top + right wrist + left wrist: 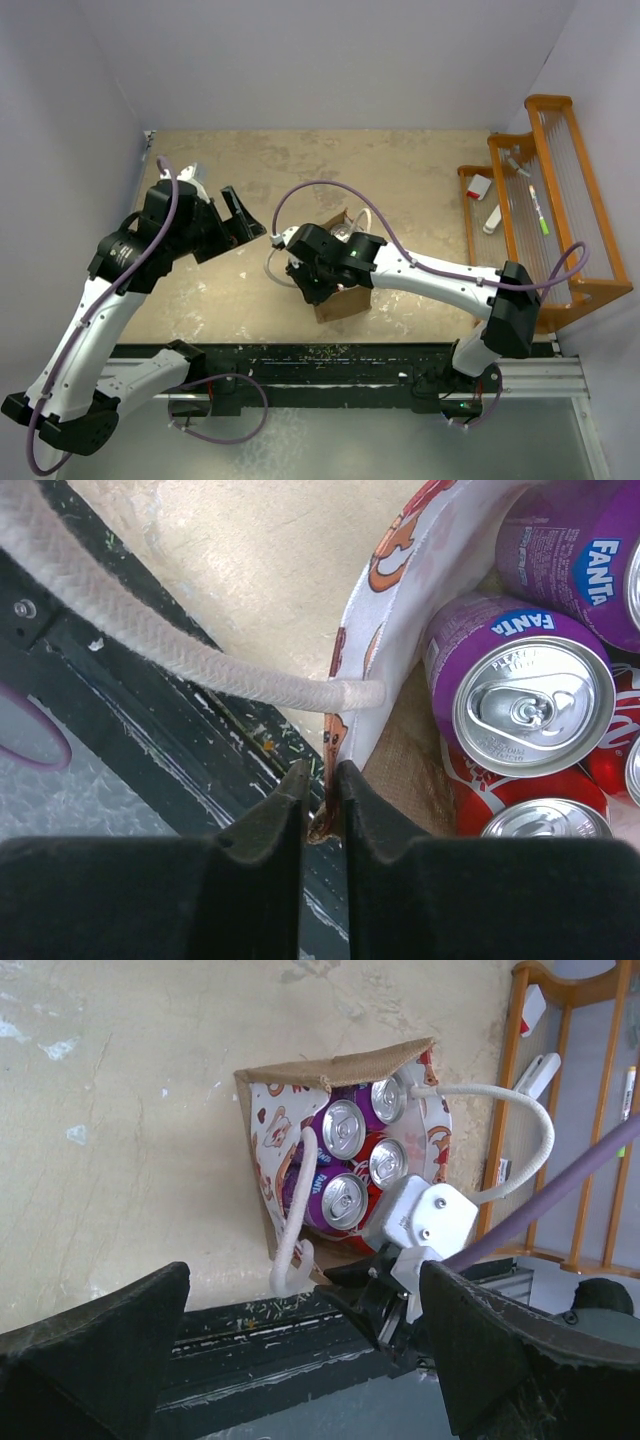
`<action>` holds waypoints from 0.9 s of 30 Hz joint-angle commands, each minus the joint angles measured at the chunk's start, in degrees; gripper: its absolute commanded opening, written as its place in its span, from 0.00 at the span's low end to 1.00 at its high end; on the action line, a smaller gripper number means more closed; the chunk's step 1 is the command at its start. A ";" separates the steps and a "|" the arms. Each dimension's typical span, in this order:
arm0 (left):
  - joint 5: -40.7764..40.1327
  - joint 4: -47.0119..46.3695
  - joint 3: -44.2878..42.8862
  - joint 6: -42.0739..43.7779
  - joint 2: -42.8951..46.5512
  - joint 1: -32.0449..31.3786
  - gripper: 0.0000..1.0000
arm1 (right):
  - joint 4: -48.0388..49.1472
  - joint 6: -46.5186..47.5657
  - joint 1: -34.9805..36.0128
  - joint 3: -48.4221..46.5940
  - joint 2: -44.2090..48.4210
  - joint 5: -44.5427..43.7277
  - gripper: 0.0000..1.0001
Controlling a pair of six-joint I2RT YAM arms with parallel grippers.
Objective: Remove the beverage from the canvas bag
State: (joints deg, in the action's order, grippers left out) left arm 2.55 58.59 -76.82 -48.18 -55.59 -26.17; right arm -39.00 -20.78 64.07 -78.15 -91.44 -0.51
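Observation:
The tan canvas bag stands at the table's near middle, mostly hidden under my right arm. The left wrist view looks into the bag: several cans stand inside, purple Fanta cans and red cans. My right gripper is shut on the bag's rim, next to a white rope handle and a Fanta can. It also shows in the top view. My left gripper is open and empty, left of the bag and apart from it; its fingers frame the left wrist view.
An orange wooden rack with small items stands at the right wall. A black rail runs along the table's near edge, close to the bag. Walls close in the left and the back.

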 commanded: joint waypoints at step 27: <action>11.10 -17.67 17.32 -10.72 -0.92 0.07 0.99 | 0.76 -1.58 -0.71 -0.01 13.90 -20.18 0.94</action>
State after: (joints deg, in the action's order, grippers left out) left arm 9.78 47.18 -59.77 -58.52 -54.48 -26.17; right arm -39.13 -16.88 64.29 -79.59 -78.65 -14.85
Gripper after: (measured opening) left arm 0.992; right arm 0.929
